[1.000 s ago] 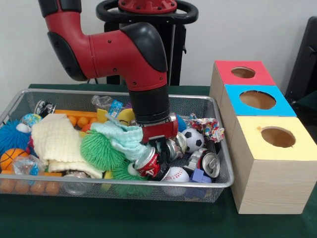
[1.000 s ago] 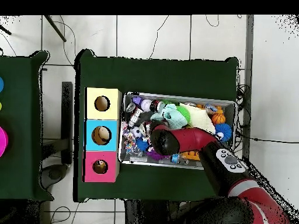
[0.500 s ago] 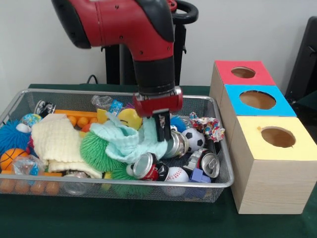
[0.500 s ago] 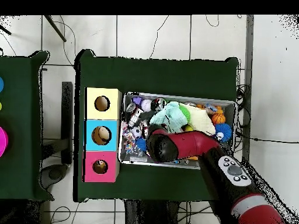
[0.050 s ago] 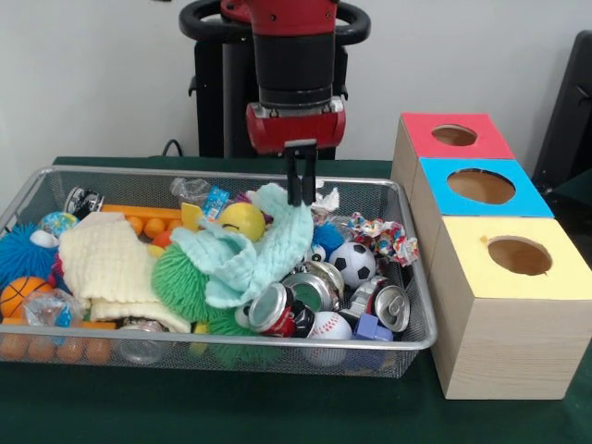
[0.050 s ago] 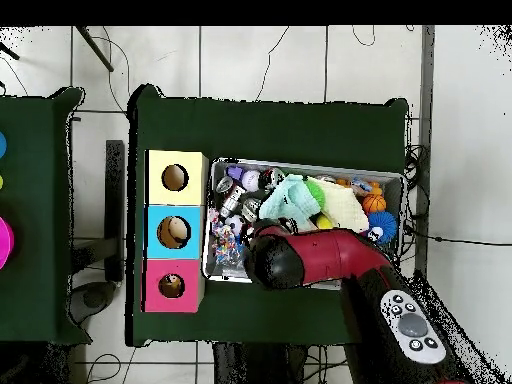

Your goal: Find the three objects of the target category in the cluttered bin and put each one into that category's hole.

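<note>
My gripper (image 5: 301, 198) hangs over the middle of the wire bin (image 5: 418, 277), its fingers shut on the raised corner of a mint-green cloth (image 5: 248, 254). The cloth drapes down over a green spiky ball (image 5: 180, 282). Below and right of it lie a red can (image 5: 274, 310), a silver can (image 5: 312, 288) and another can (image 5: 394, 306). A soccer ball (image 5: 351, 262) and a baseball (image 5: 329, 326) sit among them, and a yellow ball (image 5: 242, 220) behind the cloth. In the overhead view my arm (image 6: 300, 258) covers the gripper; the cloth (image 6: 288, 197) shows beside it.
Three wooden boxes with round holes stand right of the bin: red (image 5: 425, 129), blue (image 5: 532, 196), yellow (image 5: 564, 277). The bin's left half holds a cream cloth (image 5: 106, 259), a blue spiky ball (image 5: 18, 254), a small basketball (image 5: 20, 294) and orange balls (image 5: 148, 225).
The gripper has risen out of the clutter and drawn back toward the bin's far side, pulling the mint cloth's corner up with it. The silver can and soccer ball are uncovered.
</note>
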Available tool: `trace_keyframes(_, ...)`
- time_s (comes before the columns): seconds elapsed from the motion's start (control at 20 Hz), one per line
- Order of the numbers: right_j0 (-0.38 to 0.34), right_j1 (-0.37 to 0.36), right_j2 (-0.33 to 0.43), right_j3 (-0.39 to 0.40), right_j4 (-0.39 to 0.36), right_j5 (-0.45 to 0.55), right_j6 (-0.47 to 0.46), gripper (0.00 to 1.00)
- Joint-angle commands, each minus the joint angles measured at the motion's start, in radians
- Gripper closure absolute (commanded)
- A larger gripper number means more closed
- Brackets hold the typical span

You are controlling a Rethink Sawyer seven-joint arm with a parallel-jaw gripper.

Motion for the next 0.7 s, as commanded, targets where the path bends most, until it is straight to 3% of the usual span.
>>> trace_keyframes(0.05, 0.015, -0.088, -0.034, 0.075, 0.044, 0.108, 0.085, 1.00)
trace_keyframes(0.25, 0.017, -0.089, -0.037, 0.067, 0.050, 0.113, 0.074, 1.00)
trace_keyframes(0.55, 0.042, -0.202, -0.054, 0.145, 0.118, 0.173, 0.102, 1.00)
trace_keyframes(0.7, 0.041, -0.221, -0.060, 0.156, 0.129, 0.175, 0.093, 1.00)
